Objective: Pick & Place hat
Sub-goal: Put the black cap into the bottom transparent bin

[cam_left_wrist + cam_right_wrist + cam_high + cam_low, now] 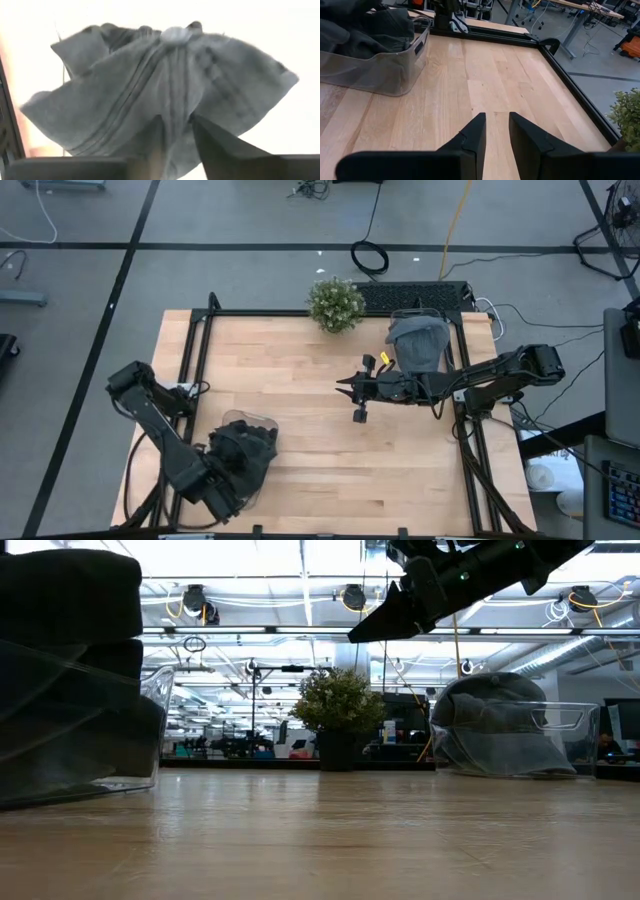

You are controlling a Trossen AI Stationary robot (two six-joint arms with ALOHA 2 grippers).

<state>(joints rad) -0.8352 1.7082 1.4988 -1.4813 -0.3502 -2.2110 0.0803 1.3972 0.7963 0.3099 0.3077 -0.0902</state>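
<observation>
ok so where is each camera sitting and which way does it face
High: overhead, straight down; both arms, left gripper at the near clear bin, right gripper mid-table.
Low: table level, facing the room; right arm overhead.
Left wrist: its fingers over the dark hats.
Right wrist: fingers above bare wood.
Shared: high and low both show the plant and grey hat.

We see a pale, light-wood table (320, 430) with a black frame along its edges. Both arms and their grippers are black, and the right gripper (352, 397) carries a small yellow tag near its wrist. We count several hats: a pile of dark grey (243, 448) ones in a clear bin (150, 730) under the left gripper (172, 137), the top one showing stitched seam lines and a lighter grey top button, and 1 mid-grey (418, 340) in another clear bin (570, 735). The small plant (335, 303) is pale green in a dark pot.
</observation>
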